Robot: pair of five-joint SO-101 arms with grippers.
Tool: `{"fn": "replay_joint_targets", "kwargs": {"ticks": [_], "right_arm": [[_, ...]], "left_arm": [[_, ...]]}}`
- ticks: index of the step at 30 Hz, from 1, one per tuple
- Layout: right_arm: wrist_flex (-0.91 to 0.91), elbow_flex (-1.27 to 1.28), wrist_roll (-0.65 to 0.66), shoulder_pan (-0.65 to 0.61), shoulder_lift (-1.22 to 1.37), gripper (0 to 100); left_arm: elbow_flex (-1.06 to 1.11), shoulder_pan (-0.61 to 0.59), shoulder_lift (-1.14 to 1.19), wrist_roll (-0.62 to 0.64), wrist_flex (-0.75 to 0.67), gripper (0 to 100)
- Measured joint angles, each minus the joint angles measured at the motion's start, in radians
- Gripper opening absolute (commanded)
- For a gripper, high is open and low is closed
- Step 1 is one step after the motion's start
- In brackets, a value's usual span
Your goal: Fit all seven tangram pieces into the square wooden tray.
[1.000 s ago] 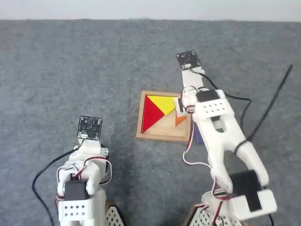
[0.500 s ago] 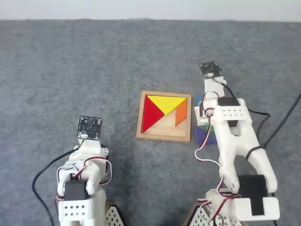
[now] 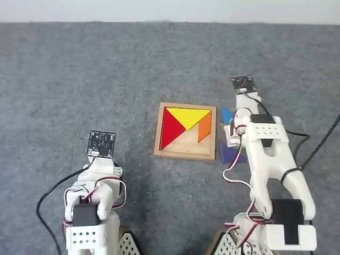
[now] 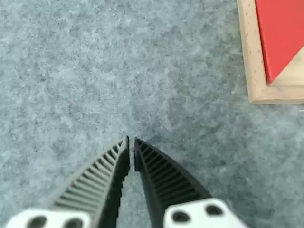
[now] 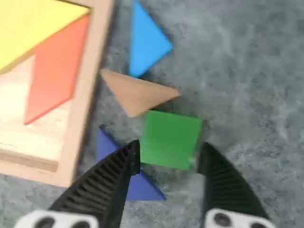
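Observation:
The square wooden tray [image 3: 185, 153] lies mid-table and holds a red triangle [image 3: 170, 129], a yellow triangle [image 3: 188, 116] and an orange parallelogram [image 3: 205, 128]. Just right of it lie a light blue triangle [image 5: 146, 42], a tan wooden triangle [image 5: 137, 95], a green square [image 5: 171, 138] and a dark blue triangle [image 5: 130, 180]. My right gripper [image 5: 168, 156] hangs open over these loose pieces, its fingers on either side of the green square's near edge. My left gripper [image 4: 131, 141] is shut and empty over bare carpet, near the tray's corner [image 4: 251, 80].
Grey carpet covers the table on all sides of the tray. The left arm [image 3: 93, 196] sits folded at the front left and the right arm [image 3: 268, 170] stretches along the right side. A pale wall edge runs along the back.
The right arm swung from over the tray's right edge out to the right, uncovering the orange piece in the tray, and now hovers over the loose pieces. The left arm stayed still.

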Motion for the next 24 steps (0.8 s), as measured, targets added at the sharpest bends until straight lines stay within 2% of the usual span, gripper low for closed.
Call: {"fn": "replay_joint_targets", "kwargs": {"ticks": [11, 17, 24], "right_arm": [[-0.075, 0.060, 0.000, 0.018, 0.000, 24.2], [-0.075, 0.060, 0.000, -0.008, 0.014, 24.5], [-0.155, 0.040, 0.000, -0.035, 0.055, 24.5]], "left_arm": [[0.000, 0.000, 0.000, 0.000, 0.000, 2], [0.000, 0.000, 0.000, 0.000, 0.000, 2], [0.000, 0.000, 0.000, 0.000, 0.000, 2]]}}
